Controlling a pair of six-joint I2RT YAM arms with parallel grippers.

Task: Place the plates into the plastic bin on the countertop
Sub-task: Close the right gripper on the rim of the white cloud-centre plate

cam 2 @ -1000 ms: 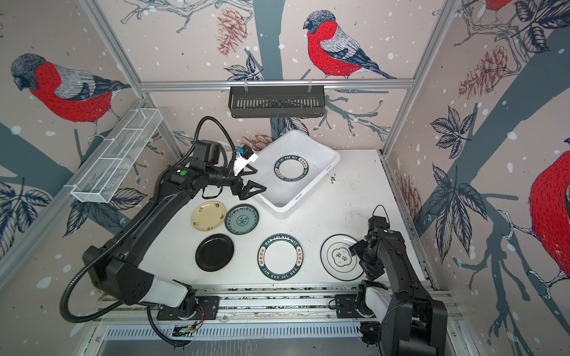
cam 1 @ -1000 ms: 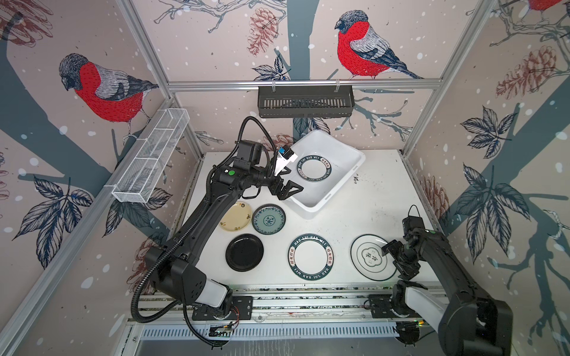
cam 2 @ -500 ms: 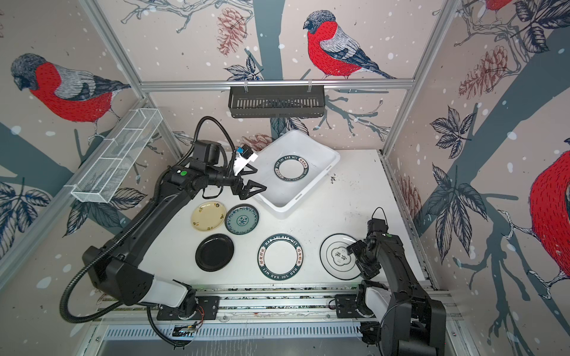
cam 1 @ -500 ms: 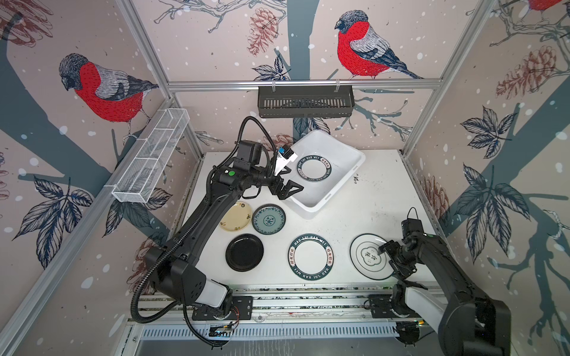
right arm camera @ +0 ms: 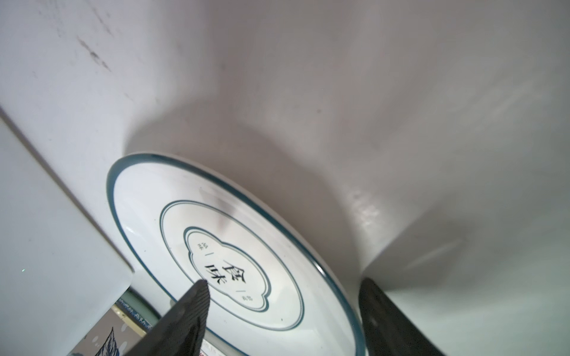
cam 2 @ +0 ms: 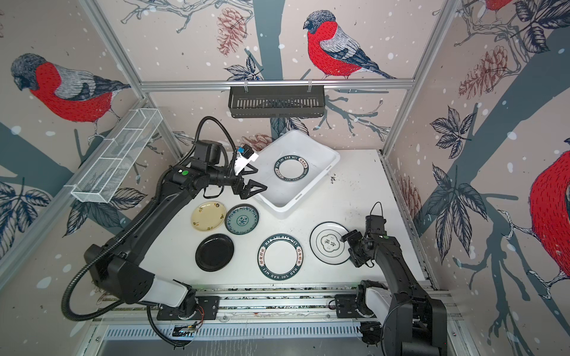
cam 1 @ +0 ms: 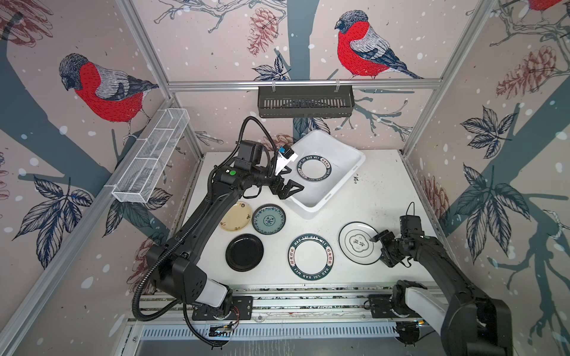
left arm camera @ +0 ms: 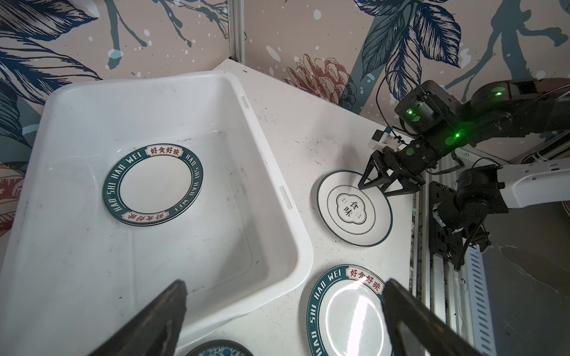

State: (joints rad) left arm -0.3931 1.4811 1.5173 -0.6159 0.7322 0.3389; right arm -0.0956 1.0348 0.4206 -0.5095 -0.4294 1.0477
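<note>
Both top views show the plastic bin [cam 1: 314,194] [cam 2: 287,197] at the back of the countertop [cam 1: 379,191], holding one lettered-rim plate [cam 1: 314,168] [left arm camera: 152,185]. On the countertop lie cream-yellow [cam 1: 236,215], teal [cam 1: 268,218], black [cam 1: 244,252], lettered-rim [cam 1: 311,256] and emblem [cam 1: 359,243] [right arm camera: 234,246] plates. My left gripper [cam 1: 288,188] [left arm camera: 283,296] hovers open and empty above the bin's near-left rim. My right gripper [cam 1: 379,248] [right arm camera: 283,296] is open astride the emblem plate's right rim, with one finger over the plate and the other outside it.
A black slotted rack [cam 1: 305,101] hangs on the back wall. A white wire mesh tray [cam 1: 151,157] hangs on the left wall. The arms' base rail [cam 1: 308,296] runs along the countertop's front edge. The right wall stands close behind my right arm.
My right gripper has moved left and back together with the emblem plate, and its jaws have narrowed. My left arm has not moved.
</note>
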